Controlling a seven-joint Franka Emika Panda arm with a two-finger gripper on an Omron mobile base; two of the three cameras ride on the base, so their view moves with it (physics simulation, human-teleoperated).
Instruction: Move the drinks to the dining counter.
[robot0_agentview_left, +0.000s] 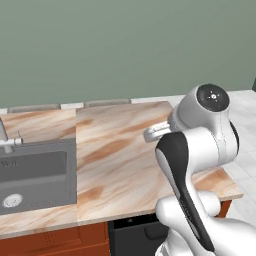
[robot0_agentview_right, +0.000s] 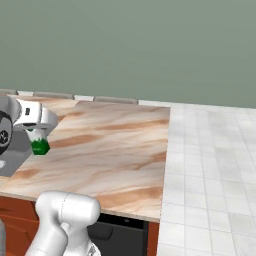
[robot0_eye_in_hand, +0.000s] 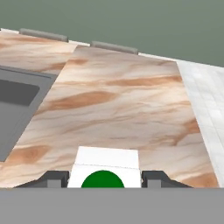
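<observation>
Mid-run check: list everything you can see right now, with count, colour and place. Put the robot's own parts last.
carton: one, white with green top and base, clamped in the end effector above the counter; its green base shows in the right base view.
dining counter: one, beige-brown marble pattern, in front of the robot, clear of the wall.
sink: one, grey, set into the counter's left part, with a round drain.
faucet: one, grey, behind the sink at the left edge of the left base view.
wall: one, plain grey-green, behind the counter.
floor: white tiles, right of the counter.
cabinet fronts: red-brown, under the counter, with a dark panel beside them.
arm: one, white with dark joints.
end effector: one, dark fingers, shut on the carton.
</observation>
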